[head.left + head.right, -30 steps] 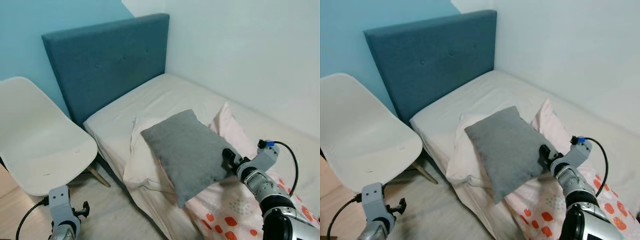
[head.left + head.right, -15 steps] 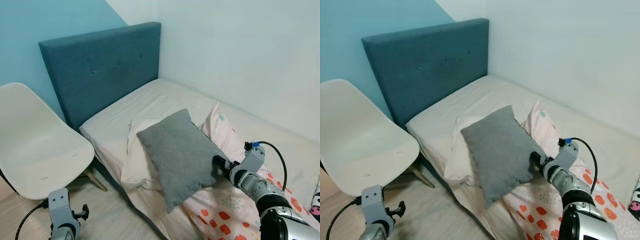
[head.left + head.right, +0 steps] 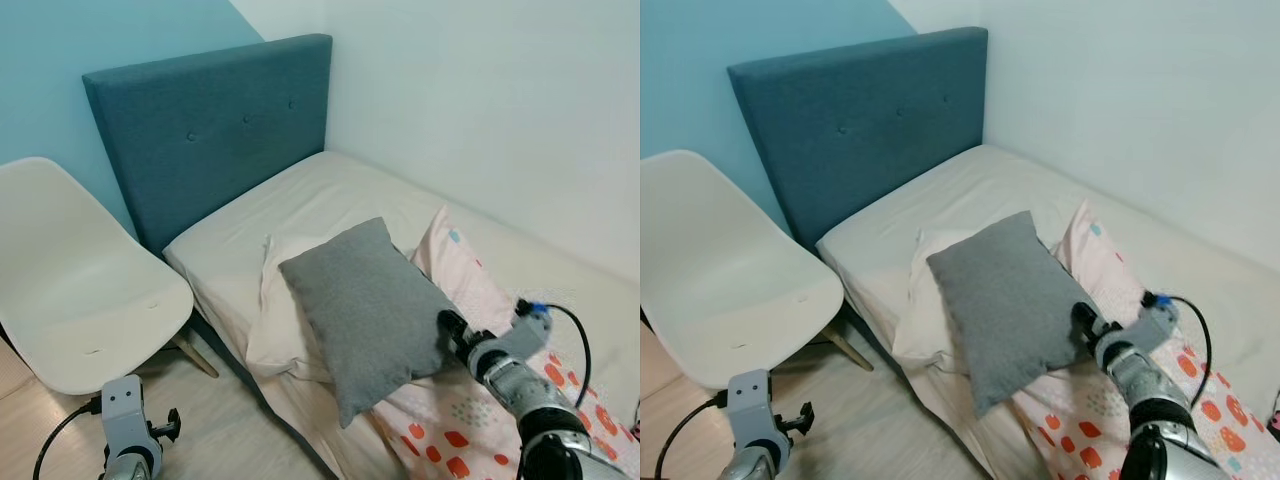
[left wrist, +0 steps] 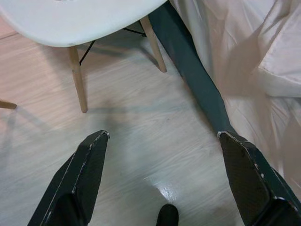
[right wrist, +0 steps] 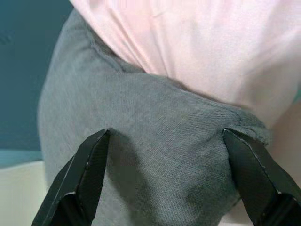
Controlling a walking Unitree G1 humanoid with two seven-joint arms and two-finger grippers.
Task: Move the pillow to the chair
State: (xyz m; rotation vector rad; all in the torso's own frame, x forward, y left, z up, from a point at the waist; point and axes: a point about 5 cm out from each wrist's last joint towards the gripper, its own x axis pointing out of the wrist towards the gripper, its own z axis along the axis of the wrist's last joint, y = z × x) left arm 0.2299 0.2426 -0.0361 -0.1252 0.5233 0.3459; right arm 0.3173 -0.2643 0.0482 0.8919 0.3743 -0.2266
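Note:
The grey pillow [image 3: 368,308] lies tilted on the bed, on top of a cream pillow [image 3: 272,312] and against a pink one [image 3: 456,262]. My right gripper [image 3: 450,327] is at the grey pillow's right corner. In the right wrist view its fingers [image 5: 89,174] stand open and wide apart, with the grey pillow [image 5: 155,165] between them. The white chair [image 3: 85,290] stands left of the bed. My left gripper [image 4: 163,135] hangs low and open over the floor, near the chair legs [image 4: 77,80].
A blue headboard [image 3: 210,120] rises behind the bed, with white wall to the right. A blanket with red spots [image 3: 450,440] covers the near part of the bed. Light wooden floor [image 4: 136,141] lies between the chair and the dark bed frame [image 4: 188,70].
The whole view has swayed with the camera. My right gripper stays at the grey pillow's right corner, and the pillow lies as before. The left arm still hangs low.

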